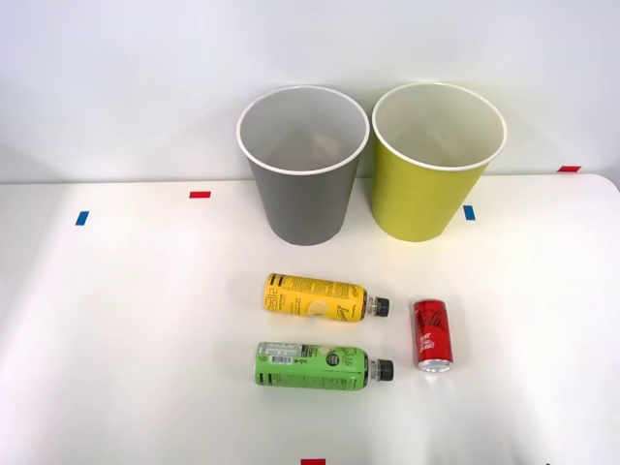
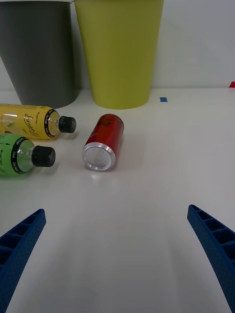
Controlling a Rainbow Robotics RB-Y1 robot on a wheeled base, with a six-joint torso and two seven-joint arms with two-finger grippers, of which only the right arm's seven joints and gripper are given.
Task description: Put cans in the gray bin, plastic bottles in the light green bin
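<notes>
Before the red can (image 2: 103, 142), gripper (image 2: 117, 257) fingers spread wide (holding nothing).

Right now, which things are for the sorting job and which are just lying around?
For the job: red can, yellow-labelled bottle, green-labelled bottle, gray bin, light green bin, right gripper open above the table.

Just lying around: red tape marks, blue tape marks on the white table.

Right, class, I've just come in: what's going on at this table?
A robot is sorting rubbish. Its right gripper is open and holding nothing, facing the red can lying on its side. The yellow bottle and green bottle lie beside the can on the table. The gray bin and light green bin stand upright behind them.
</notes>
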